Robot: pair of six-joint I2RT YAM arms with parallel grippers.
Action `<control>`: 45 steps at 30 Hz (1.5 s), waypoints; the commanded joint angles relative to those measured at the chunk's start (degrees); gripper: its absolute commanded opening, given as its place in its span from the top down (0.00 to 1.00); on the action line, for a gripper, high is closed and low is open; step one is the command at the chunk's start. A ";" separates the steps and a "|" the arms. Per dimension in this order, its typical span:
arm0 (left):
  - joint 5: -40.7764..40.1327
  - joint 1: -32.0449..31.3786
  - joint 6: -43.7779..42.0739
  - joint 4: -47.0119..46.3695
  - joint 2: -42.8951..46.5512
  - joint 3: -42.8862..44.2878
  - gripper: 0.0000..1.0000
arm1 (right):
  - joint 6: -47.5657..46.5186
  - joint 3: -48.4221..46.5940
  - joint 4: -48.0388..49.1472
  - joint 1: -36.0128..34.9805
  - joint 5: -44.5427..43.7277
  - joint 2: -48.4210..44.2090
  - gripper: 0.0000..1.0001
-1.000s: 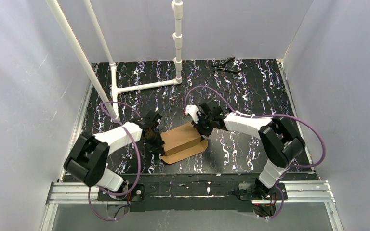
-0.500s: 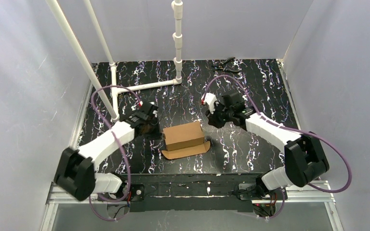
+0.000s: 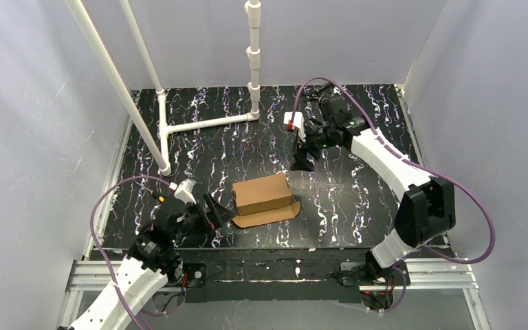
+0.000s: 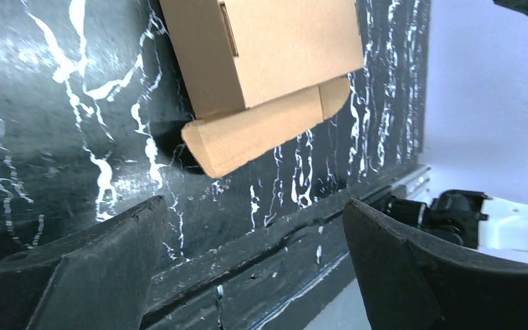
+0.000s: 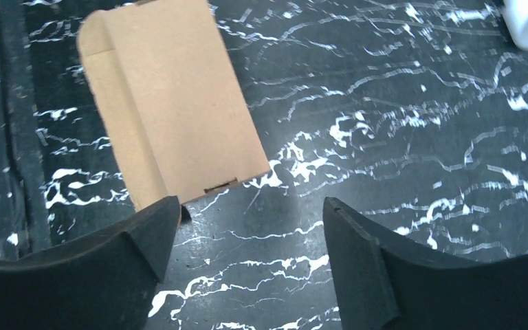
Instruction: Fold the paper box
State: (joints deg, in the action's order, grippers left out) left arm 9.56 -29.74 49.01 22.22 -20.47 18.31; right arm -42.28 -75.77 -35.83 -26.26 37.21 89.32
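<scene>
On paper box (image 4: 289, 48) end, slot (image 4: 228, 27)

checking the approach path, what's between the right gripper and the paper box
Nothing but bare marbled table lies between the right gripper and the paper box. The top external view shows that gap plainly.

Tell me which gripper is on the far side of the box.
The right gripper: it hangs beyond the box's far right corner, toward the back. The left gripper sits by its near left corner instead.
</scene>
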 commanded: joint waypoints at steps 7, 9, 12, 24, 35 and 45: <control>9.67 0.45 10.14 -7.93 8.83 -9.70 0.02 | -7.40 -10.85 -13.28 -2.06 12.17 7.81 0.02; 9.90 0.47 9.42 -7.17 8.72 -9.41 0.02 | -7.36 -10.14 -12.87 -2.30 12.25 7.89 0.02; 10.00 0.45 8.24 -5.79 7.15 -8.55 0.02 | -7.39 -7.85 -11.92 -2.30 12.79 7.43 0.02; 12.67 0.46 8.74 -9.19 1.21 -10.92 0.02 | -6.37 -0.25 -5.89 -2.57 12.11 5.01 0.02; 14.78 0.43 8.07 -6.31 -1.33 -9.12 0.02 | -6.90 3.08 -4.02 -2.57 13.07 2.72 0.01; 13.02 0.38 4.16 0.73 -2.97 -3.28 0.02 | -6.43 6.84 -1.59 -2.35 11.86 -1.62 0.02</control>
State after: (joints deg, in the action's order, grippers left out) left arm 22.90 -29.67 55.88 19.81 -22.26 11.94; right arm -48.45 -70.83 -39.94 -28.62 48.31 91.81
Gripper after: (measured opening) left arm 0.983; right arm 0.983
